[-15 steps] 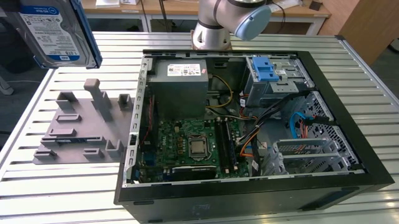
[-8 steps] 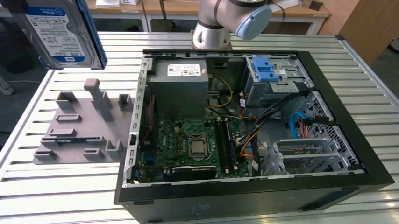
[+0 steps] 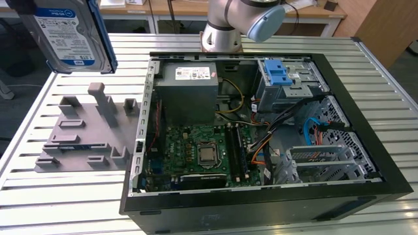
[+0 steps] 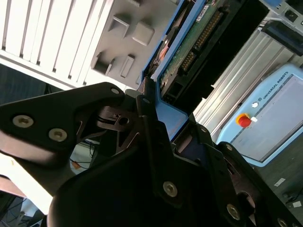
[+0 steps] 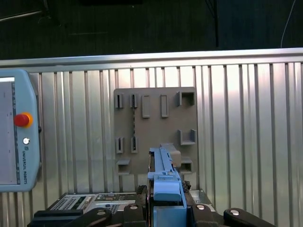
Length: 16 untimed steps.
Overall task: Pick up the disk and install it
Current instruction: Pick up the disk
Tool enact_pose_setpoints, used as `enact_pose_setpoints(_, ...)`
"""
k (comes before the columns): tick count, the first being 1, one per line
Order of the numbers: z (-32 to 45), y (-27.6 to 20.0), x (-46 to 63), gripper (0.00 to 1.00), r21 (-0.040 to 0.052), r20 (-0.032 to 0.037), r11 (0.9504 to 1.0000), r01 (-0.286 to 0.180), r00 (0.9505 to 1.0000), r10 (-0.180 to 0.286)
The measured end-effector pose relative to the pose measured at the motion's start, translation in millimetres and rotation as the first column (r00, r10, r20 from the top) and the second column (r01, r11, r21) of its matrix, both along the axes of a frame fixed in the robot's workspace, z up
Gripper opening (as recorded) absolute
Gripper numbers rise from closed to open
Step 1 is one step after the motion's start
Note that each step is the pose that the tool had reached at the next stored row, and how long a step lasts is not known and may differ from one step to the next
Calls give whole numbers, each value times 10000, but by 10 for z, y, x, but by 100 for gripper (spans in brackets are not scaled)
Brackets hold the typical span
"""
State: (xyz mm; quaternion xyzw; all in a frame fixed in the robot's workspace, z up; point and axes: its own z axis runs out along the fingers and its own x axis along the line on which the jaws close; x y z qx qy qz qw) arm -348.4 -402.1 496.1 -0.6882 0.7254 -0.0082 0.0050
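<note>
Now the gripper clamped the disk, high, far left; keeping it square to the drive cage looked wise.

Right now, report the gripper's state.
Gripper: jaws closed on the disk, gripping its blue carrier and holding it in the air.

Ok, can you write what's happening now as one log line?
hand: shut on the disk | disk: held up in the air over the grey board | computer case: open, disk not installed yet
</note>
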Motion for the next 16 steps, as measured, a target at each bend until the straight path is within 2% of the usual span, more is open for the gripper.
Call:
enact_pose_setpoints(8,0,-16,83,37,0,-1,10000,0,10000,0)
enact_pose_setpoints(16,0,-63,189,37,0,0,10000,1,10000,-1)
